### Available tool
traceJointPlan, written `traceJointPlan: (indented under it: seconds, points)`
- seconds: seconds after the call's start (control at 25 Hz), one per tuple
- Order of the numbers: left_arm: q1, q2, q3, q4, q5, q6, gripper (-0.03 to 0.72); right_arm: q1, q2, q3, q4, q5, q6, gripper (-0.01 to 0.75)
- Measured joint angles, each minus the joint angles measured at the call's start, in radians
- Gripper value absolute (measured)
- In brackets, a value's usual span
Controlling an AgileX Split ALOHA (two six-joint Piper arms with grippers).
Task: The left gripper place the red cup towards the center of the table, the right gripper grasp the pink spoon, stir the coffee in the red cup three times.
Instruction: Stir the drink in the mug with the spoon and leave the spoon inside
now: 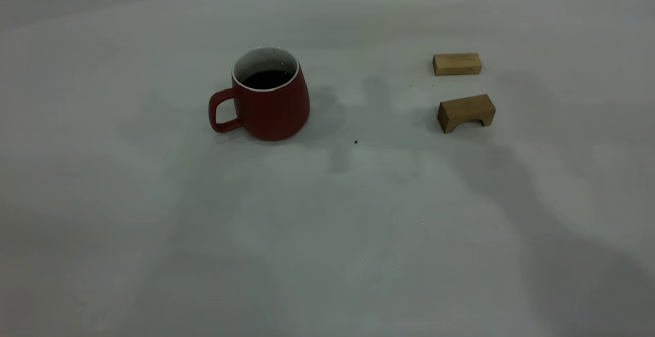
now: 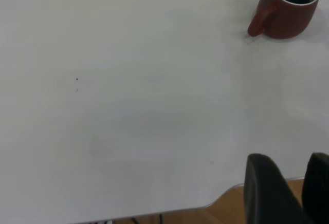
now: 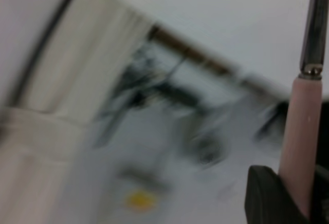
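The red cup (image 1: 271,104) stands upright on the table (image 1: 327,234), left of the middle, with its handle pointing left and dark coffee (image 1: 267,79) inside. No gripper appears in the exterior view. In the left wrist view the cup (image 2: 285,13) is far from my left gripper (image 2: 294,175), whose two dark fingers stand close together with nothing between them, over the table's edge. In the right wrist view my right gripper (image 3: 298,188) is shut on the handle of the pink spoon (image 3: 303,126). The spoon's metal neck points away from the gripper and its bowl is out of view.
Two tan wooden blocks lie right of the cup: a flat one (image 1: 457,64) farther back and an arch-shaped one (image 1: 466,112) nearer. A small dark speck (image 1: 355,142) marks the table between cup and blocks. The right wrist view looks off the table at a blurred background.
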Motion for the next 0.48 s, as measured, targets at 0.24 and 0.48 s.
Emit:
traceJointPlan:
  seconds: [0.24,0.48]
  points:
    - [0.000,0.000,0.000,0.000,0.000,0.000,0.247,0.066,0.097,-0.083,0.139,-0.012,0.190,0.147]
    - [0.000,0.000,0.000,0.000,0.000,0.000,0.247,0.069,0.201,-0.119,0.148,-0.038,0.335,0.147]
